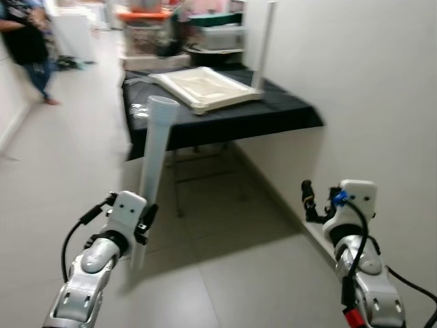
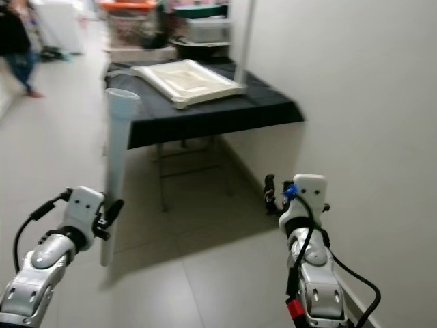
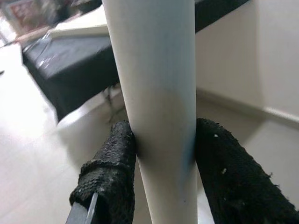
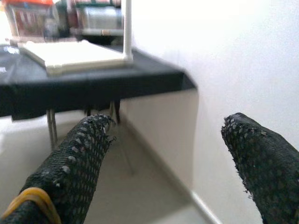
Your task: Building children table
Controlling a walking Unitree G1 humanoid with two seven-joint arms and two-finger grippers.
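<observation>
One leg (image 1: pixel 264 41) already stands on the upturned tabletop (image 1: pixel 205 87) on the far worktop (image 1: pixel 287 109), left end effector (image 3: pixel 163 149) clenched on another leg (image 1: pixel 153 160), right end effector (image 4: pixel 168 144) released, more legs surely left.

A pale tapered table leg (image 1: pixel 154 164), hollow at its wide top end, stands nearly upright, leaning slightly, in front of the black-draped folding table (image 1: pixel 273 109). On that table lies the white children's tabletop (image 1: pixel 205 87), upside down with its rimmed underside showing. A second white leg (image 1: pixel 263 44) rises upright from the tabletop's corner nearest the wall.
</observation>
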